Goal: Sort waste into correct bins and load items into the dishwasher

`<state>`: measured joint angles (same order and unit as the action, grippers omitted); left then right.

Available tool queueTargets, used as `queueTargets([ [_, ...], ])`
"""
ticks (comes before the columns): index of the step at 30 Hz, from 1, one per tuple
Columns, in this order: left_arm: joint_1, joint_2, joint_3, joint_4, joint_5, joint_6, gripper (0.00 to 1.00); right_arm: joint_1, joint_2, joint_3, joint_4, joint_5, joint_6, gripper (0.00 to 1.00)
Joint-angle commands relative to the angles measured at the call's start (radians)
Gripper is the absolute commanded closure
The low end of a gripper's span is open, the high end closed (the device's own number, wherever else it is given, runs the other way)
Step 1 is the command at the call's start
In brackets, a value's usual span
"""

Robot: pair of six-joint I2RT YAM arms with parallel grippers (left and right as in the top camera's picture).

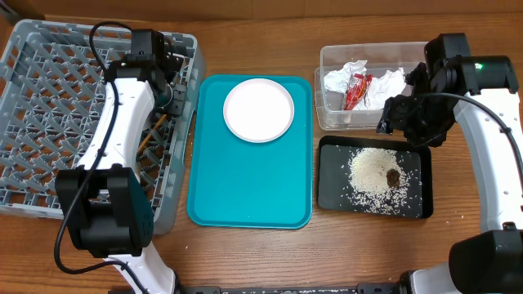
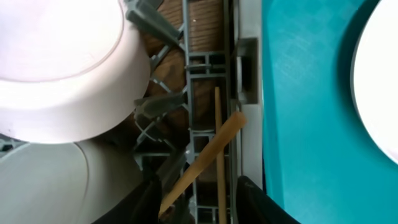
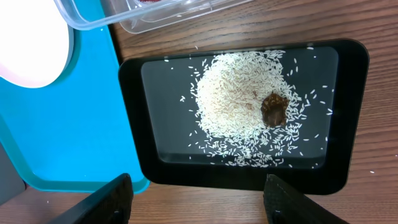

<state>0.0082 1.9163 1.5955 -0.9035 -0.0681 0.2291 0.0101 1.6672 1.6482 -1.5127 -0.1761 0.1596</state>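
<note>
Two chopsticks [image 1: 151, 131] lie mostly hidden under left tool [image 1: 167, 100].

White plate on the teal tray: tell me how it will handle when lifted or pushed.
The white plate looks rigid and glossy, so it is probably slippery in a pinch. It lies flat on the smooth teal tray, so a push would likely slide it, not tip it. Its low rim probably offers little to grip.

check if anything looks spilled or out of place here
Mostly tidy. A few stray rice grains lie on the black tray, outside the pile. In the dish rack, the two chopsticks lie crossed rather than parallel.
</note>
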Motion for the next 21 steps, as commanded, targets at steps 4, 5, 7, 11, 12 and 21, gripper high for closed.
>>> queueTargets([
  [4,-0.004,0.019,-0.001,0.003,0.022,0.107,0.6,0.002,-0.021,0.021,-0.001,-0.001,0.0,0.31],
  [5,-0.003,0.026,-0.002,0.003,0.021,0.116,0.6,0.002,-0.021,0.021,-0.001,-0.001,0.0,0.31],
  [7,-0.002,0.042,-0.002,0.013,0.021,0.116,0.61,0.002,-0.021,0.021,-0.001,-0.001,0.0,0.31],
  [11,-0.002,0.067,-0.002,0.035,0.02,0.116,0.62,0.002,-0.021,0.021,-0.001,-0.001,0.0,0.31],
  [12,-0.002,0.069,-0.002,0.037,0.02,0.116,0.63,0.002,-0.021,0.021,-0.002,-0.001,0.0,0.31],
  [21,-0.002,0.079,-0.002,0.048,0.021,0.131,0.71,0.002,-0.021,0.021,-0.001,-0.001,0.0,0.31],
])
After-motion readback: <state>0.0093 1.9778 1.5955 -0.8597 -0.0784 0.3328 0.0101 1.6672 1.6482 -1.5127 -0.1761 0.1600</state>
